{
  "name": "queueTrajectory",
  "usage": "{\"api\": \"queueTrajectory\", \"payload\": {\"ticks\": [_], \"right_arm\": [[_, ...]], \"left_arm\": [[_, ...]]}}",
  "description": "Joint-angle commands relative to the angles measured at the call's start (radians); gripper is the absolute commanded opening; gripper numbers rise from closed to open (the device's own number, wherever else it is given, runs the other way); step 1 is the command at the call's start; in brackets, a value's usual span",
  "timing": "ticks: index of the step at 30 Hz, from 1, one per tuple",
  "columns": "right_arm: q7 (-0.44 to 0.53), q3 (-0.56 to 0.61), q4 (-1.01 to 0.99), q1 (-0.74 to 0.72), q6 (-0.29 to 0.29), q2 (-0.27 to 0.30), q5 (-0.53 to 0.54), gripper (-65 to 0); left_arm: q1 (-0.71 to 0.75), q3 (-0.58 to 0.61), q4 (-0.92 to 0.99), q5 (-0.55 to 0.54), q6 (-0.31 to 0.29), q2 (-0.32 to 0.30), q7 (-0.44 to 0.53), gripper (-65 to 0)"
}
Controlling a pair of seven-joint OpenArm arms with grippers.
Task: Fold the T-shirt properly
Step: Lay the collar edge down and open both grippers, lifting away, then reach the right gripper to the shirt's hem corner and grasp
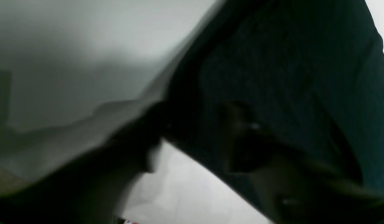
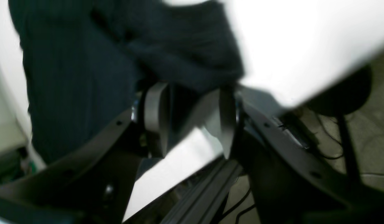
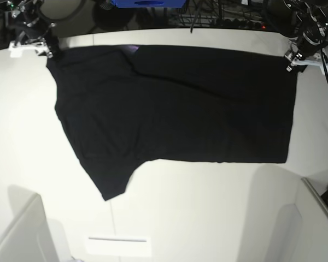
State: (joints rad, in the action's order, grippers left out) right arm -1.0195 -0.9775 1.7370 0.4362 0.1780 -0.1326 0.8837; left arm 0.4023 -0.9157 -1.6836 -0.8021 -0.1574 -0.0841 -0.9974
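Observation:
The black T-shirt (image 3: 175,103) lies spread flat on the white table (image 3: 208,207), plain side up, with one sleeve pointing toward the front left. My right gripper (image 3: 44,50) sits at the shirt's far left corner. In the right wrist view its grey pads (image 2: 154,115) stand apart, the right gripper (image 2: 190,102) is open, and bunched cloth (image 2: 80,77) lies at the tips. My left gripper (image 3: 291,63) is at the far right corner. The left wrist view is blurred. There the left gripper (image 1: 195,133) shows dark fingers set apart across the edge of the shirt (image 1: 288,77).
A blue box (image 3: 147,3) and dark stands with cables stand behind the table's far edge. Grey panels rise at the front left (image 3: 22,234) and front right (image 3: 322,202). A white strip (image 3: 117,239) lies near the front edge.

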Motion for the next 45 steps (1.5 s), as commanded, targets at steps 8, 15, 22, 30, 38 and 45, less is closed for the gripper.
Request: {"api": "queueTrajectory", "payload": {"ticks": [8,15,22,30,38,45], "right_arm": [[0.009,-0.094,0.117,0.006,0.005,0.012,0.018,-39.9],[0.001,-0.010,0.133,-0.106,0.004,0.075,0.012,-39.9],[0.003,0.174,0.076,-0.277,-0.002,0.185,0.009,-39.9],[0.018,0.432,-0.309,-0.587,0.005,0.345,0.009,-40.7],[0.342,0.813,-0.648,-0.808,0.004,0.486,0.007,-33.9],[0.525,1.093,-1.038,-1.014,0.005,0.520,0.007,-28.5]], "left_arm": [[0.034,-0.081,-0.112,-0.013,-0.001,-0.029,0.015,-8.6],[0.033,-0.130,-0.155,-0.021,-0.001,-0.073,0.013,-8.9],[0.030,-0.128,-0.223,-0.021,-0.001,-0.110,0.013,-16.1],[-0.070,-0.049,-0.215,-0.013,-0.001,-0.201,0.012,-63.4],[-0.204,0.145,-0.149,0.079,-0.001,-0.265,0.013,-65.0],[-0.265,0.178,-0.063,0.249,-0.003,-0.260,0.012,-56.3]]}}
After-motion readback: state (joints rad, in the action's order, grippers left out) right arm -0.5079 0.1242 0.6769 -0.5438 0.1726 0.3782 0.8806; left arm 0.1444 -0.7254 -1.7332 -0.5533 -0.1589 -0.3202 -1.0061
